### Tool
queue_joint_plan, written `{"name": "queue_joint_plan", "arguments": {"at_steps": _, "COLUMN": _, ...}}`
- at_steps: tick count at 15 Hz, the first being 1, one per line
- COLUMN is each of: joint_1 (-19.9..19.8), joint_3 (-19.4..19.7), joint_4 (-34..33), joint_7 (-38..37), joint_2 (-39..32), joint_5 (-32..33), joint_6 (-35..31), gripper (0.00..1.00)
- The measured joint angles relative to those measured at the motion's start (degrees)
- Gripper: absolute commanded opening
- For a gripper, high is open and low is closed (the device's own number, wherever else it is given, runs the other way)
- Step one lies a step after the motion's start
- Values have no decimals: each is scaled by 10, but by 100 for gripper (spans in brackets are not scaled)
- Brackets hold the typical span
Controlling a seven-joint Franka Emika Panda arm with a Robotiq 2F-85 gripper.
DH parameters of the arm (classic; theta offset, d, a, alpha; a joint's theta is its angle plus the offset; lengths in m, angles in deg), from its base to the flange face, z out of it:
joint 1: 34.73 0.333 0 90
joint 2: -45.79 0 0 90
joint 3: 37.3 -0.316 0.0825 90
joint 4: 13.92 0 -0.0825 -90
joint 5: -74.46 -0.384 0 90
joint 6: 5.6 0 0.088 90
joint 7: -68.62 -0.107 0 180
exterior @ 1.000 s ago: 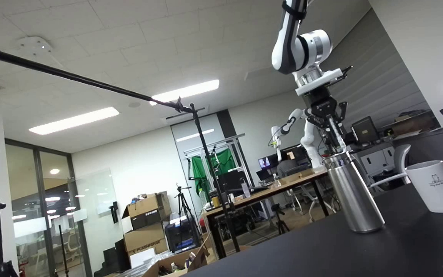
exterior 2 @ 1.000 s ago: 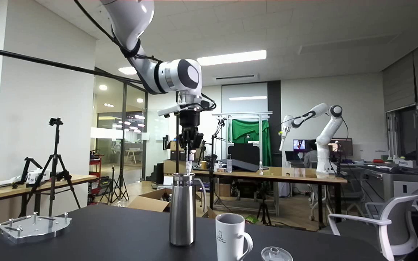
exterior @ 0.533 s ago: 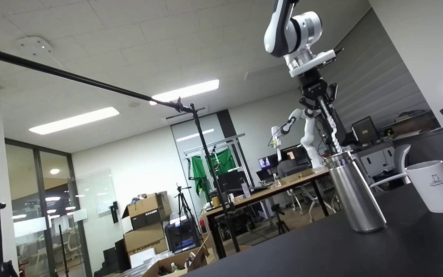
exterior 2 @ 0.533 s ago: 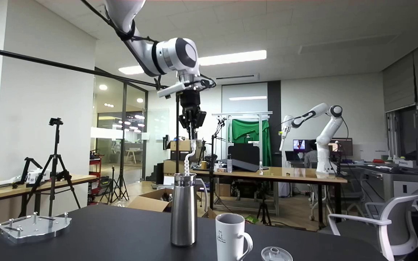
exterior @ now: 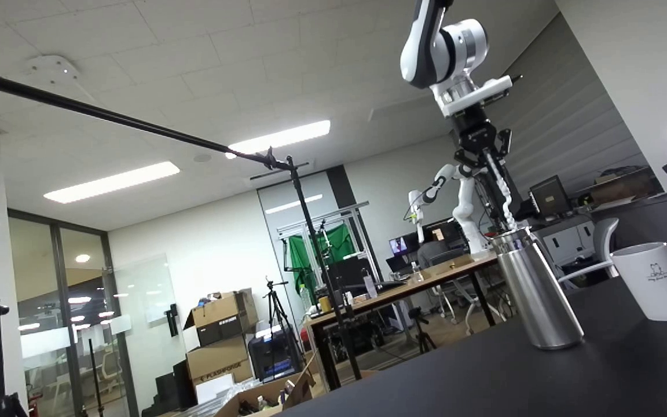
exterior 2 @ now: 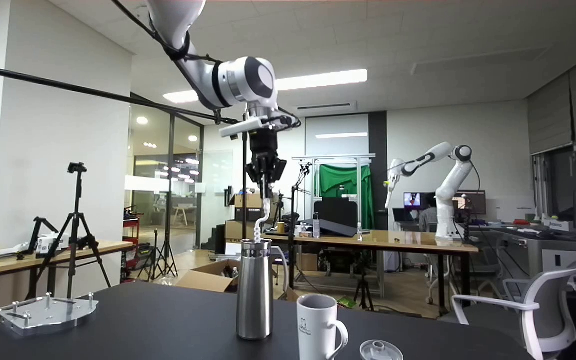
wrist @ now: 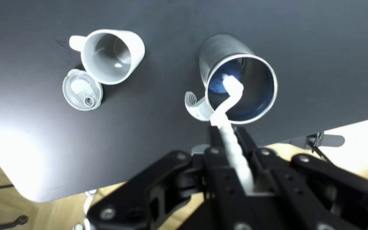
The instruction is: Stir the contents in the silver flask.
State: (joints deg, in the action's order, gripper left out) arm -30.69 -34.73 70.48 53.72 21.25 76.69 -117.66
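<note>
The silver flask (exterior: 539,295) stands upright and uncovered on the black table; it shows in both exterior views (exterior 2: 255,295). In the wrist view I look into the flask (wrist: 217,51); its inside looks dark with blue at the bottom. My gripper (exterior 2: 266,192) is above the flask, shut on a white twisted stick (exterior 2: 258,227). The stick runs down from between the fingers (wrist: 227,129), bends, and its lower end is inside the flask mouth. In an exterior view the stick (exterior: 505,197) also enters the mouth; its tip is hidden there.
A white mug (exterior 2: 313,327) with a handle stands near the flask, with a clear lid (exterior 2: 380,351) beside it. The flask's pale handle (wrist: 200,108) sticks out to the side. A metal plate with posts (exterior 2: 45,315) lies at the far left of the black table (exterior 2: 168,325).
My gripper rose from near the flask mouth, baring more of the stick, then came down slightly and shifted a little right. The flask has shifted slightly right.
</note>
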Motion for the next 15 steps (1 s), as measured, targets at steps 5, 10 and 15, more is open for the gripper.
{"name": "queue_joint_plan", "arguments": {"at_steps": 5, "joint_1": 3, "joint_3": -1, "joint_4": 3, "joint_7": 9, "joint_2": -52, "joint_5": 5, "joint_6": -15, "gripper": 4}}
{"name": "queue_joint_plan", "arguments": {"at_steps": 10, "joint_1": 7, "joint_3": 0, "joint_4": -13, "joint_7": 16, "joint_2": -1, "joint_5": 21, "joint_6": -10, "gripper": 4}}
{"name": "queue_joint_plan", "arguments": {"at_steps": 15, "joint_1": -5, "joint_3": 0, "joint_4": -5, "joint_7": 21, "joint_2": 19, "joint_5": 7, "joint_6": -11, "gripper": 4}}
